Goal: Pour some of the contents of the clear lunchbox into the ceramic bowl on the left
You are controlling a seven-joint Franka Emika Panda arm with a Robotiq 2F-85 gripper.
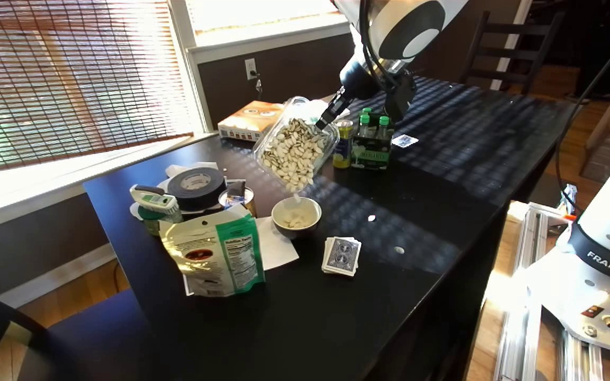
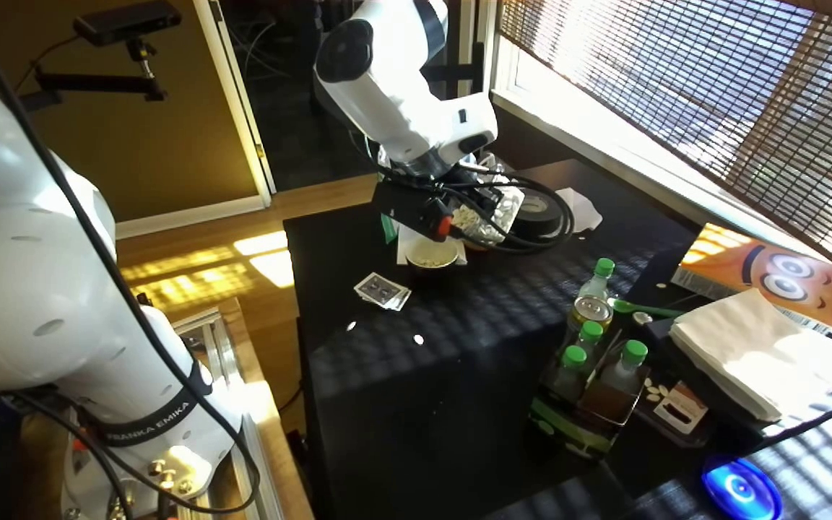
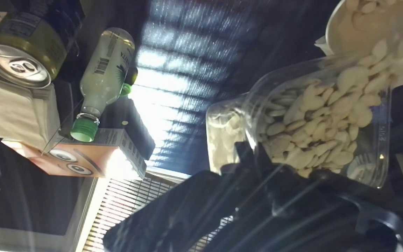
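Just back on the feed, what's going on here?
The claw holds a clear plastic box of pumpkin seeds, tilted with its low corner above the small cream-lined bowl. Seeds appear to be spilling over that corner, and some already lie in the bowl. Plenty remain in the box, so the pour looks underway rather than finished. A deck of playing cards lies beside the bowl.

Looping cables (image 2: 524, 250) partly hid the tool (image 2: 487, 198) and the clear lunchbox (image 2: 508, 209) of pale contents (image 2: 469, 222), which hung tilted near the ceramic bowl (image 2: 432, 253). Playing cards (image 2: 382, 290) lay near the bowl on the tabletop (image 2: 416, 412); well apart stood a carrier (image 2: 568, 426) of green-capped bottles (image 2: 623, 374), with napkins (image 2: 763, 354) stacked beside an orange box (image 2: 791, 273).
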